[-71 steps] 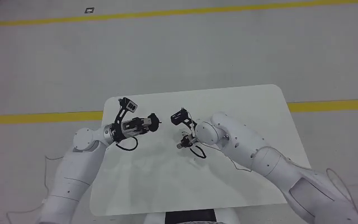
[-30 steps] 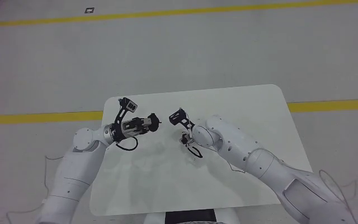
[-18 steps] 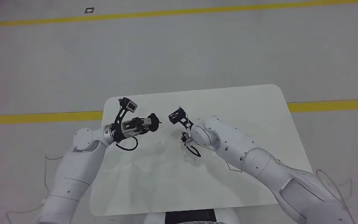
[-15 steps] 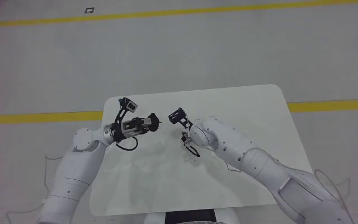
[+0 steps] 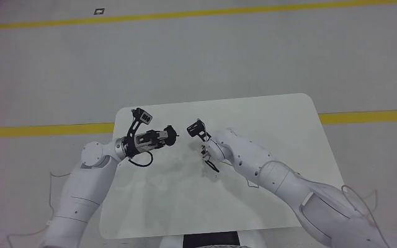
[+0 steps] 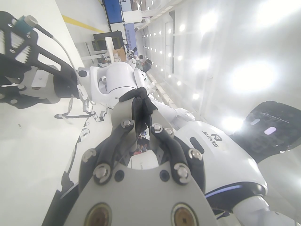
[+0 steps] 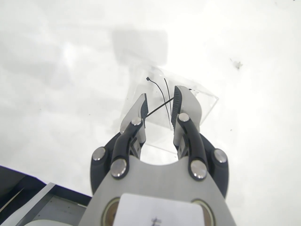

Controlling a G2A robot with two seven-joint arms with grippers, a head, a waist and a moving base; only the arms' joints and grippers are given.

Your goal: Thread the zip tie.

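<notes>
Two thin black zip ties lie crossed inside a small clear box on the white table. My right gripper hangs open straight above the box, and one tie runs across the gap between its fingers. From above, the right gripper points down near the table's middle. My left gripper is shut on a knotted black strip and is held sideways above the table. In the top view the left gripper is to the left of the right one and apart from it.
The white table has bare surface to the right and towards the front. The right arm's black camera mount sticks up between the two grippers. Small dark specks lie on the tabletop near the box.
The right arm has shifted a little to the left and its wrist has turned over the box. The left arm has kept still with the black strip.
</notes>
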